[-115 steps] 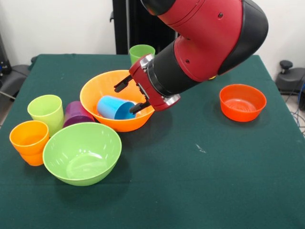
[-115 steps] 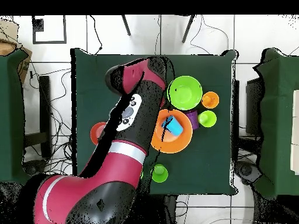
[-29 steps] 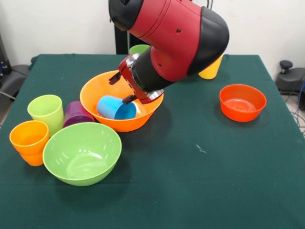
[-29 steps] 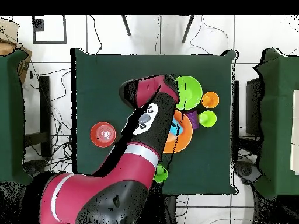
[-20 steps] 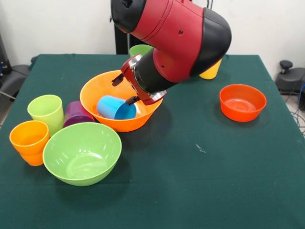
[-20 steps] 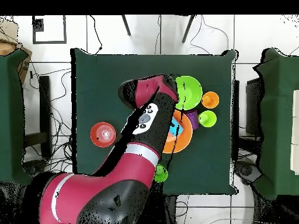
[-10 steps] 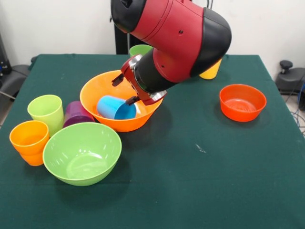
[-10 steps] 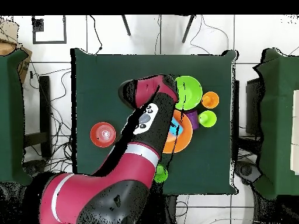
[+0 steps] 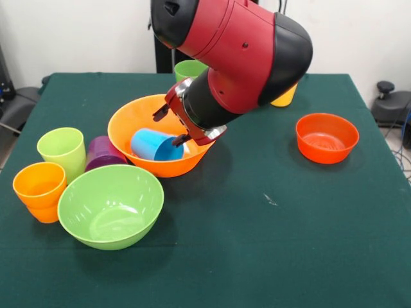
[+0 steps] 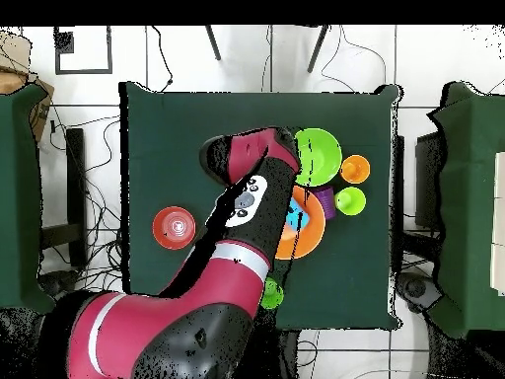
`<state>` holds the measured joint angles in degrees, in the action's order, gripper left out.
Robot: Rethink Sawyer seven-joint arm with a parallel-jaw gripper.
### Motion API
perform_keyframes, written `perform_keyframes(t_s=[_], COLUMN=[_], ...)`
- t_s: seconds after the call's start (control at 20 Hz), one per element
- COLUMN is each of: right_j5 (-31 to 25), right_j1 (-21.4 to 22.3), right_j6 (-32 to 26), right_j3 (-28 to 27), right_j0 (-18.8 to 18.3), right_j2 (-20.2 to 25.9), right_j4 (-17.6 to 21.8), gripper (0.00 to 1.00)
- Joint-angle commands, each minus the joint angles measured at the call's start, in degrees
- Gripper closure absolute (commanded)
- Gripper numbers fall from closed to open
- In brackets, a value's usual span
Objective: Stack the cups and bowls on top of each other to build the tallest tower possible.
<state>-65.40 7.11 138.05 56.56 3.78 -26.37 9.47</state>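
A blue cup (image 9: 156, 145) lies on its side inside the large orange bowl (image 9: 131, 119). My gripper (image 9: 168, 127) hangs open just above and to the right of the cup, tilted, with one fingertip (image 9: 158, 114) over the bowl's middle and the other at the cup's mouth. A lime bowl (image 9: 110, 205) stands at the front left, with a lime cup (image 9: 62, 149), a purple cup (image 9: 103, 154) and an orange cup (image 9: 40, 186) beside it. In the overhead view the arm hides the gripper and the left part of the orange bowl (image 10: 314, 235).
A darker green cup (image 9: 188, 68) stands behind the orange bowl. A yellow cup (image 9: 286, 96) shows partly behind the arm. A small red-orange bowl (image 9: 326, 137) sits alone at the right, and shows as the red-orange bowl (image 10: 174, 227) from above.
The gripper has come down a little over the orange bowl since the earliest frame. In the last half second the gripper edged slightly down and right. It stays open; the blue cup has not moved.
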Motion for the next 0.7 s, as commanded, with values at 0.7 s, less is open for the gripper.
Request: perform_keyframes(t_s=[0.7], right_j5=[8.15], right_j1=[-2.19], right_j6=[-0.11], right_j3=[1.81], right_j0=[-1.41], right_j2=[8.82], right_j4=[-0.27], gripper=[0.00])
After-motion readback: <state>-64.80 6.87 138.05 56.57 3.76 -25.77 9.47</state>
